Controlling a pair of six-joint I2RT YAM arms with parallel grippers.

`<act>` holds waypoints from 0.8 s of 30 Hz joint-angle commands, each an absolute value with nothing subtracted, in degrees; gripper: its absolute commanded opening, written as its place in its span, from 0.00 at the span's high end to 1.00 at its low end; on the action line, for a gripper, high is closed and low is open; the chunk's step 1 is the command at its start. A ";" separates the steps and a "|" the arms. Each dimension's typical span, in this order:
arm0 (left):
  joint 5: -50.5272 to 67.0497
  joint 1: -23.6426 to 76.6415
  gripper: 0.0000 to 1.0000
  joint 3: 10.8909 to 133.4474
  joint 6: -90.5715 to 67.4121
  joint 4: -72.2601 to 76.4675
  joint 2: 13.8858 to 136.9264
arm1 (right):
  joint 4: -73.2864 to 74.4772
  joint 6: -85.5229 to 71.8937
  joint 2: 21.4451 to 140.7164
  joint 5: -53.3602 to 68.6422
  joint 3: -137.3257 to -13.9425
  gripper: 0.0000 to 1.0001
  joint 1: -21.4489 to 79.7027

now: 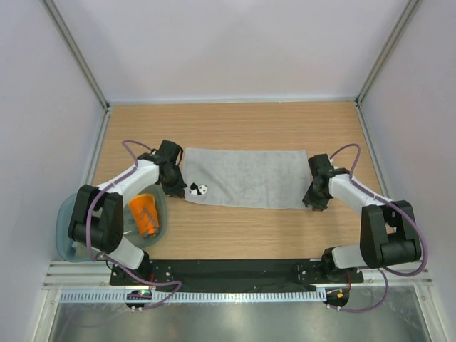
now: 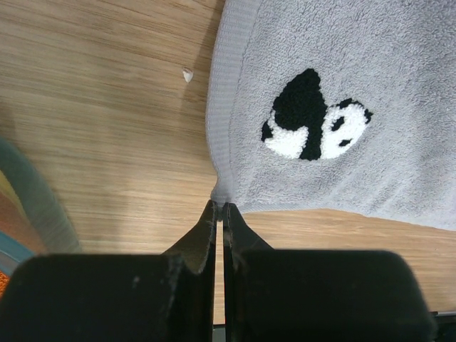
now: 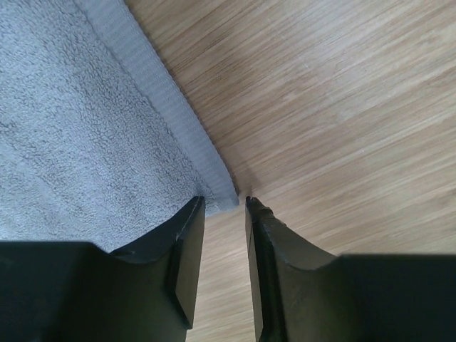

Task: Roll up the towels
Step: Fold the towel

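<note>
1. Here the grey towel point(image 1: 246, 177) lies flat in the middle of the counter point(image 1: 235, 125), its long sides running parallel to the far and near edges.
2. A small panda motif point(image 2: 313, 117) sits near the towel's near-left corner.
3. The left hand point(image 2: 219, 206) is at that corner with its fingers pressed together. The tips touch the hem, but I cannot tell whether any cloth is caught between them.
4. The right hand point(image 3: 224, 203) is at the towel's near-right corner. Its fingers are a little apart, with a narrow gap showing, and the corner's tip lies just at that gap, not pinched.
5. The orange towel point(image 1: 144, 214) lies inside a teal tub point(image 1: 64, 221) at the counter's near-left corner, under the left arm and well apart from the grey one.
</note>
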State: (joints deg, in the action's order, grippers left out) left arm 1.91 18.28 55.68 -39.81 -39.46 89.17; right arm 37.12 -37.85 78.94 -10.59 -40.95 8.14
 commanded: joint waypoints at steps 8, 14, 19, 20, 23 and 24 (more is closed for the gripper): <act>3.25 18.11 1.00 56.42 -38.50 -38.58 87.37 | 33.66 -38.32 80.68 -11.69 -40.25 0.83 7.91; 4.83 18.11 1.00 54.76 -38.50 -36.83 84.82 | 33.57 -37.53 80.16 -9.58 -40.34 0.98 7.91; 6.59 18.11 1.00 54.67 -37.97 -37.35 82.71 | 35.68 -37.27 77.35 -8.09 -41.66 0.99 7.91; 6.59 18.11 1.00 54.58 -37.62 -38.22 81.84 | 36.21 -37.09 76.73 -8.09 -42.44 0.99 7.91; 7.38 18.11 1.00 54.93 -37.00 -39.81 80.34 | 39.19 -36.56 74.36 -8.26 -44.81 0.99 8.00; 7.56 18.19 0.99 54.84 -36.74 -40.42 79.46 | 40.77 -36.48 73.57 -8.35 -45.35 0.99 7.91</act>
